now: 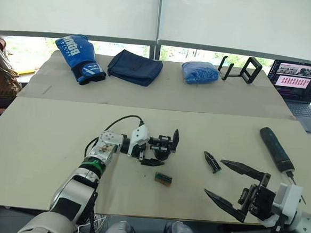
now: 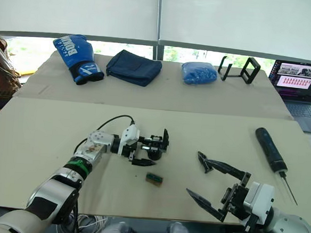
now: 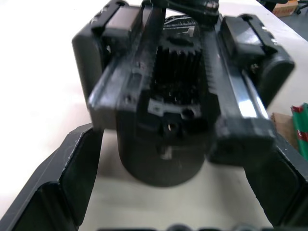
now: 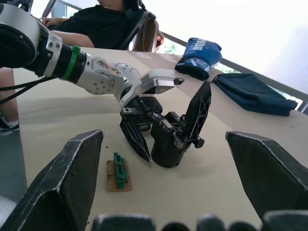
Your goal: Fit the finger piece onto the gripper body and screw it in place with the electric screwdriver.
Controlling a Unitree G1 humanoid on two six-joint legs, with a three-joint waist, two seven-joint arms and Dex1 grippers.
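Finger piece lies flat on the worktop, just ahead of the right claw, which gapes wide and empty. Right wrist view adds a seated person. Left claw straddles the gripper body, fingers apart. Boxing glove lettering is partly readable.

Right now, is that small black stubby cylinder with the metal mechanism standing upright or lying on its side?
Upright. The gripper body stands on its round base on the table, its one black finger pointing up, between the left gripper's fingers.
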